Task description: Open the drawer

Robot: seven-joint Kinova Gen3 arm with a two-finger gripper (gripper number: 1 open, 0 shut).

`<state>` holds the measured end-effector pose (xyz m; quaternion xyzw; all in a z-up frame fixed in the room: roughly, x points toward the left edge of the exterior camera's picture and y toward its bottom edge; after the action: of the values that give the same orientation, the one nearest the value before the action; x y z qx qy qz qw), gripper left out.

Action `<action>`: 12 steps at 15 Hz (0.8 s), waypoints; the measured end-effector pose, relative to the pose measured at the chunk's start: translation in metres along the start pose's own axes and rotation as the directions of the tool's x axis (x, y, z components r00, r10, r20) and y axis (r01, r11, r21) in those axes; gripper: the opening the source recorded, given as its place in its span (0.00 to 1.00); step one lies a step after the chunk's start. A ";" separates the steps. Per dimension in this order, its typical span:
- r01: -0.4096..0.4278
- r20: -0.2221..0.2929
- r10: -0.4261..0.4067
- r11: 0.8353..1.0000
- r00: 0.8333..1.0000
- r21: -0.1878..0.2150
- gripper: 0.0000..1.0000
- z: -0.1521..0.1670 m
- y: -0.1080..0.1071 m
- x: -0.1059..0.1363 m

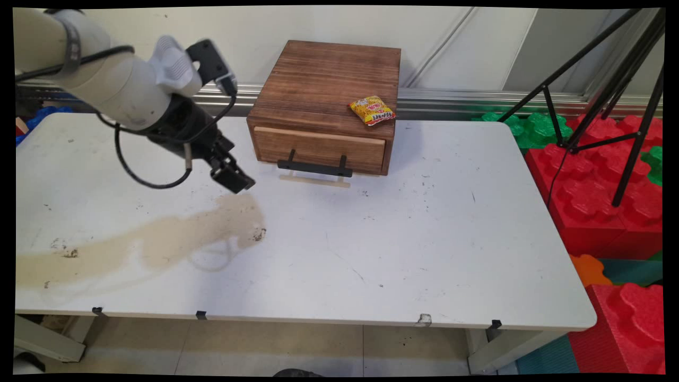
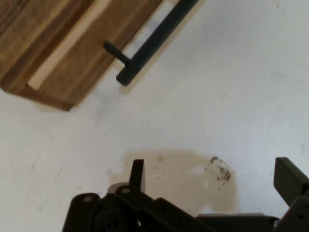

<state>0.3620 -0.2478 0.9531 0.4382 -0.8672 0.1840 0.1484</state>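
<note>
Black two-finger gripper [image 1: 233, 179] at left-centre, fingers [image 2: 137, 175] spread wide, apparently empty, above the stained white table [image 1: 371, 249], near the brown wooden drawer box [image 1: 326, 106].

1. The pincer [image 1: 233, 178] is black, on a white arm [image 1: 106, 79] with black cables [image 1: 143, 180].
2. The surface [image 1: 371, 249] is white, flecked with small dark marks, and the arm's tan shadow [image 1: 154, 244] spreads toward its left edge.
3. The drawer box [image 1: 329, 90] at the far edge is dark brown wood with visible grain; its drawer front [image 1: 318, 148] is lighter brown, with a black handle [image 1: 315, 168].
4. The snack packet [image 1: 373, 110] on the box's top is yellow with red and white print.
5. Beyond the right edge, the foam blocks [image 1: 594, 180] are red, with green ones [image 1: 525, 127] behind and an orange piece [image 1: 589, 268] lower down.
6. The tripod [image 1: 626, 90] is black.
</note>
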 end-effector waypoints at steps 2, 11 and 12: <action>-0.001 0.026 0.001 1.000 1.000 0.002 1.00 0.003 0.001 -0.009; -0.018 0.140 0.021 1.000 0.990 -0.025 1.00 0.027 0.009 -0.042; -0.018 0.148 0.022 0.999 0.989 -0.027 1.00 0.029 0.010 -0.044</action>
<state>0.3766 -0.2243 0.9068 0.4400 -0.8825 0.1413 0.0871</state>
